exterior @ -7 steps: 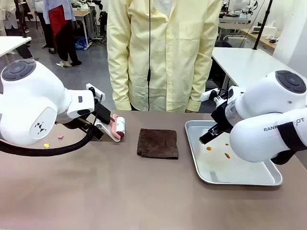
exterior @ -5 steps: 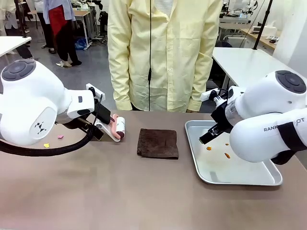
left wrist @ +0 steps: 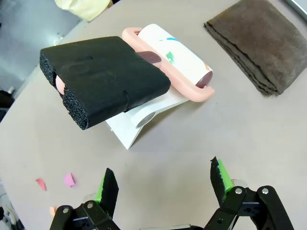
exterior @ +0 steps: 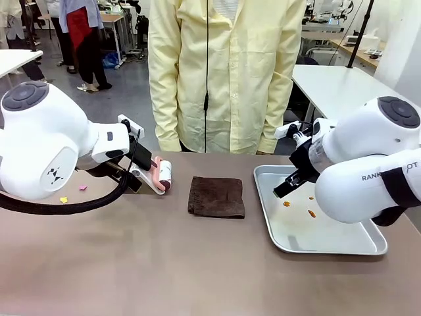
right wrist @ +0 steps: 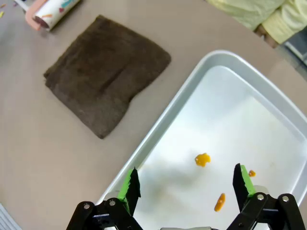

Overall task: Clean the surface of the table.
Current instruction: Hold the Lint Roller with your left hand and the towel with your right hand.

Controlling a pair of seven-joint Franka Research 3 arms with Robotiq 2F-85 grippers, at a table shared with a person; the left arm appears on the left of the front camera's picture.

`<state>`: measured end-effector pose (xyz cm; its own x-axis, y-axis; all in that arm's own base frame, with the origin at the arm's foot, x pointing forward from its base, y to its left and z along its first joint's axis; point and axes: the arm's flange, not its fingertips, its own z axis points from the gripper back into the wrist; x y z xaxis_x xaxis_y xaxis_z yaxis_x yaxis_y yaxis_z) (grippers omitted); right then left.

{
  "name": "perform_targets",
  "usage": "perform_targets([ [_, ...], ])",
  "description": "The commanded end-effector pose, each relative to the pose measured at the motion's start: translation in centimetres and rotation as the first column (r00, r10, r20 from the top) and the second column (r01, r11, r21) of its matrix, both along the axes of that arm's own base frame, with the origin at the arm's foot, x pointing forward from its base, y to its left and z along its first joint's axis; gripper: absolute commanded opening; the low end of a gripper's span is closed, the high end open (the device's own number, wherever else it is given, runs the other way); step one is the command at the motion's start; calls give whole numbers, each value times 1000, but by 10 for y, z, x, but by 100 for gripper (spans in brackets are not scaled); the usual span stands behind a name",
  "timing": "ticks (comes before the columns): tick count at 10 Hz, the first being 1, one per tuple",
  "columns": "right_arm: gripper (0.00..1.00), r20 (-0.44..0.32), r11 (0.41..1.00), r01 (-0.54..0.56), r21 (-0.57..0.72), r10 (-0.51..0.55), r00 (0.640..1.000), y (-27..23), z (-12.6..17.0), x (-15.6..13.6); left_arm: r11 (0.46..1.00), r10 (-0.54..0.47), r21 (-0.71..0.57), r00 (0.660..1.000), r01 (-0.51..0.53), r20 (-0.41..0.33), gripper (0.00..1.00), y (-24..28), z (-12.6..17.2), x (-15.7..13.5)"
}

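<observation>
The left gripper, jaws wide and empty, is hovering just short of the black foam handle of the lint roller (best squared up to, clear of its white stand), pink scraps are dotting the table, and the right gripper is hanging open over the tray beside the cloth.

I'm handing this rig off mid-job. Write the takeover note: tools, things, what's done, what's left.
The left tool is open and empty, hovering over the table just short of the lint roller.
The right tool is open and empty, above the tray.
The cloth lies folded between roller and tray.
Done: a few orange bits lie in the tray.
Left: small coloured scraps lie on the table at the robot's left. The likely next step is to grasp the roller and clear them.
</observation>
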<state>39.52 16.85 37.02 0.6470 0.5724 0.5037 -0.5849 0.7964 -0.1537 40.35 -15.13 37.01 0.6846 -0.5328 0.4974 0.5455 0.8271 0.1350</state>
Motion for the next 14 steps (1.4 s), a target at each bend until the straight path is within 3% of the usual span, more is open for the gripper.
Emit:
perform_targets([
  [1,100,0,1000,0,1,0,1000,0,0,0,1000,-1,0,1000,1,0,100,0,0,0],
  [10,100,0,1000,0,0,0,1000,0,0,0,1000,-1,0,1000,1,0,100,0,0,0],
  [11,100,-65,1000,4,-5,-4,998,-5,-2,-3,1000,0,0,1000,0,0,100,0,0,0],
  [12,100,-169,1000,-2,-2,1,986,-11,1,-7,999,-35,18,993,37,-112,100,0,3,-5],
  [13,100,-298,999,34,-25,-40,954,-21,9,-15,998,-35,35,963,45,-268,100,-2,13,-18],
  [14,100,-354,998,52,-31,-60,934,-37,20,-26,999,-36,-18,949,32,-313,100,1,26,-31],
])
